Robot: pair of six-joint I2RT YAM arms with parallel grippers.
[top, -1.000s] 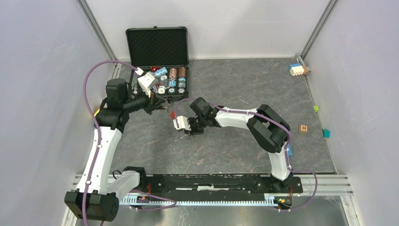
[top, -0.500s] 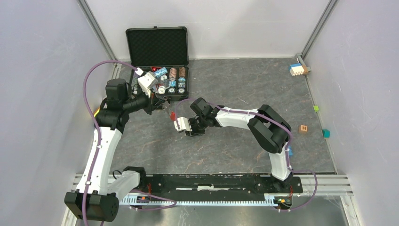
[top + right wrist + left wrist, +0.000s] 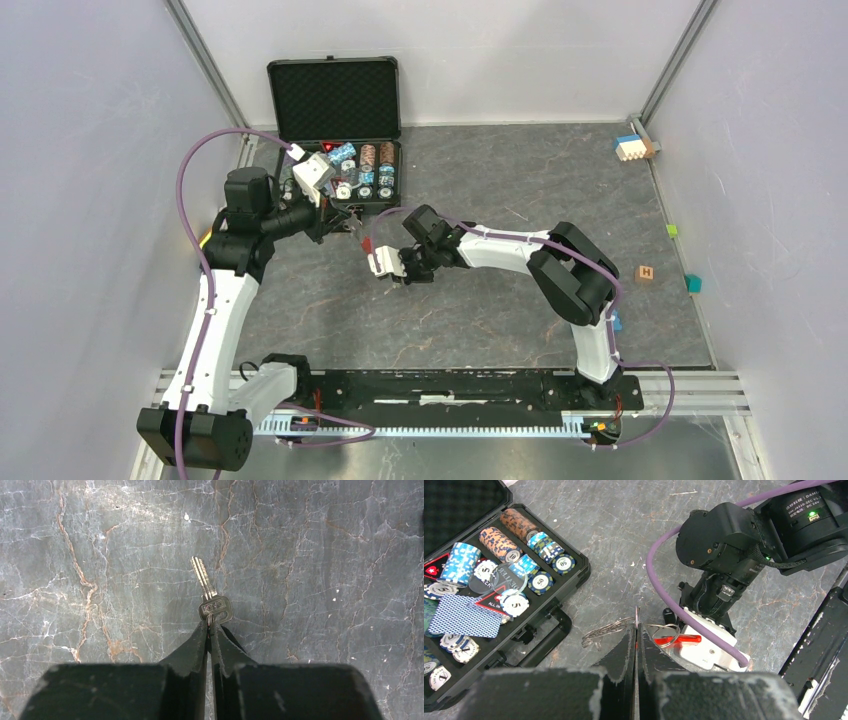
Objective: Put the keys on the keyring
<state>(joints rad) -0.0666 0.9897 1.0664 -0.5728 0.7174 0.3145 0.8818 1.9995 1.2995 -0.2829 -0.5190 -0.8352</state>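
Note:
In the left wrist view my left gripper (image 3: 636, 627) is shut on the keyring (image 3: 666, 633), pinching its thin wire ring. A silvery chain (image 3: 604, 630) trails left and the red tag (image 3: 683, 640) sticks out right, just in front of the right arm's wrist. From above, the left gripper (image 3: 350, 224) holds the red tag (image 3: 366, 243) close to the right gripper (image 3: 402, 277). In the right wrist view my right gripper (image 3: 210, 625) is shut on the lower edge of a small silver key (image 3: 215, 610), whose blade points away over the grey tabletop.
An open black case (image 3: 334, 100) with poker chips and cards stands at the back left, right behind the left gripper. Small blocks lie along the right side: a wooden one (image 3: 645, 272), a blue and white one (image 3: 630, 147), a green one (image 3: 672, 230) and a teal one (image 3: 693, 284).
The right gripper's jaws have closed in on the key. The left arm holds still with the keyring.

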